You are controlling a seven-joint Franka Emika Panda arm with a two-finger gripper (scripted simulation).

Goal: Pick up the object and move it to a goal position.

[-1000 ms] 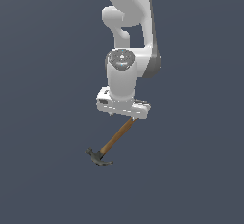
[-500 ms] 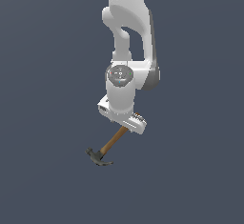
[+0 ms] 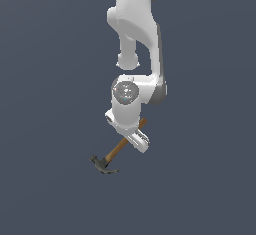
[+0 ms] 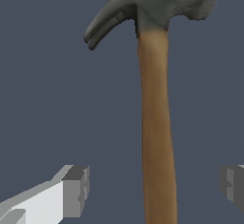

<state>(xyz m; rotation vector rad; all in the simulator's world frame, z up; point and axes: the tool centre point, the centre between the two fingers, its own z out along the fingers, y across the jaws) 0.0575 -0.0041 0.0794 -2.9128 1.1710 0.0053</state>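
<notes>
Wooden-handled hammer (image 4: 155, 123) between spread pincer (image 4: 155, 189) fingers (image 4: 76, 189), untouched.

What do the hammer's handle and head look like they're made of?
The handle looks like wood: warm brown, matte, faint lengthwise streaks. The head looks like metal, probably steel: dark grey, dull, with a curved claw. It's a render, so both are guesses from colour.

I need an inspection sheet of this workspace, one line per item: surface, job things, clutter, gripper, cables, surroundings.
Surface: plain dark grey-blue ground, no markings.
Job's things: hammer lying flat, brown handle, dark grey head with curved claw.
Clutter: nothing seen.
Gripper: gripper open, one finger on each side of the handle, apart from it; the fingers do not touch.
Cables: nothing seen.
Surroundings: only the white arm above; no goal marker visible.
</notes>
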